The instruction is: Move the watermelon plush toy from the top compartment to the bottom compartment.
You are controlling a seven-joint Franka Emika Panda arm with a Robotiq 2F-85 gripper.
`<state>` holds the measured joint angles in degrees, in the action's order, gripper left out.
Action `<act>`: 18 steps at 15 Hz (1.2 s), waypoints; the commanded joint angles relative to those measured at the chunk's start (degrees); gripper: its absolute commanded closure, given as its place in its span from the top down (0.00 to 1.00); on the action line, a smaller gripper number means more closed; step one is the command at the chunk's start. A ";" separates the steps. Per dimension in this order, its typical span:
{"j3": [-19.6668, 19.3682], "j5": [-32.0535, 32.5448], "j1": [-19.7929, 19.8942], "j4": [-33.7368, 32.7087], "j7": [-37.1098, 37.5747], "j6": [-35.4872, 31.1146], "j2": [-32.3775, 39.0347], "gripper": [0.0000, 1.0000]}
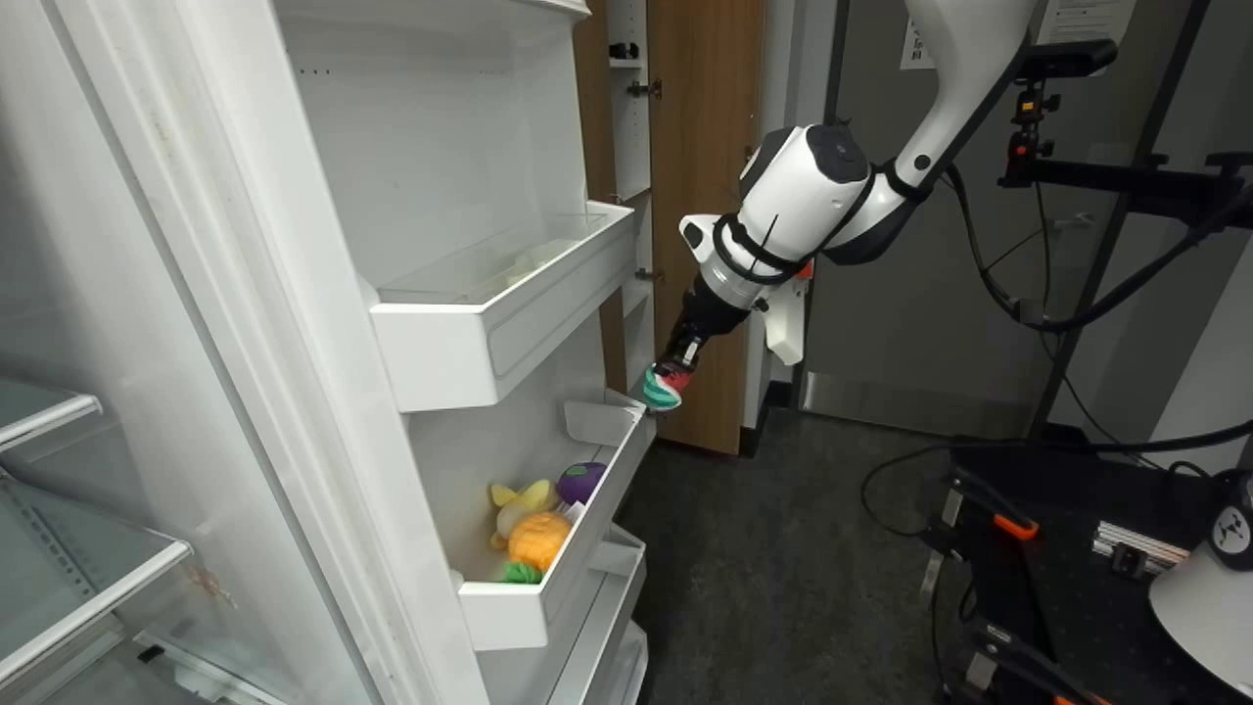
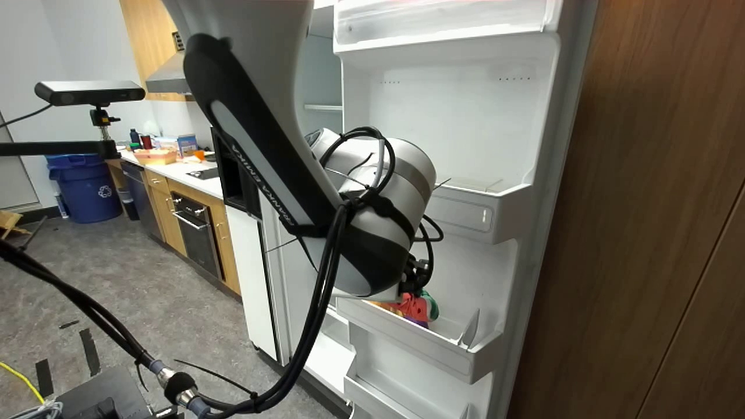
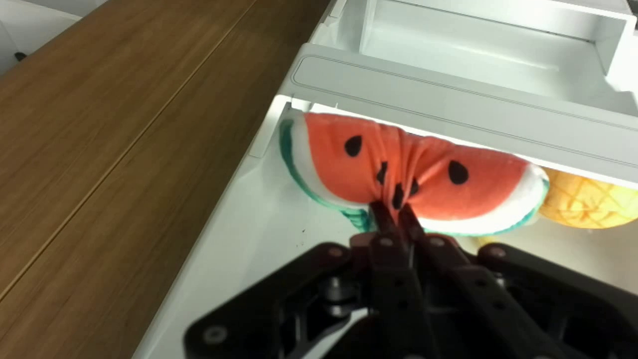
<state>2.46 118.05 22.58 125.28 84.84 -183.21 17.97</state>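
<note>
The watermelon plush toy (image 1: 663, 389) is a red wedge with a white and green rim, pinched in the middle by my gripper (image 1: 675, 364). In the wrist view the fingertips (image 3: 393, 214) are shut on the toy (image 3: 478, 182), with folds between them. It hangs near the far end of the bottom compartment (image 1: 504, 619), close to the front lip; I cannot tell if it touches it. In an exterior view the toy (image 2: 431, 305) shows over the bottom compartment (image 2: 416, 343), with the fingers hidden by the arm. The top compartment (image 1: 558, 308) is above.
An orange plush (image 1: 538, 540), a yellow plush (image 1: 529, 497) and a purple toy (image 1: 581, 480) lie in the bottom compartment. A lower bin (image 1: 612, 597) is beneath. A wooden cabinet panel (image 3: 124, 124) stands beside the fridge door.
</note>
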 commanded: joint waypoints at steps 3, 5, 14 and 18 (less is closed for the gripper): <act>0.00 0.00 0.00 0.00 0.00 0.00 0.00 0.05; 0.00 0.00 0.00 0.00 0.00 0.00 0.00 0.05; 0.51 0.38 0.32 -0.37 0.61 0.10 0.13 0.01; 2.68 0.26 -0.11 -1.01 1.62 0.77 1.37 0.01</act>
<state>3.47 118.01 22.51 125.32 84.86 -183.21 18.25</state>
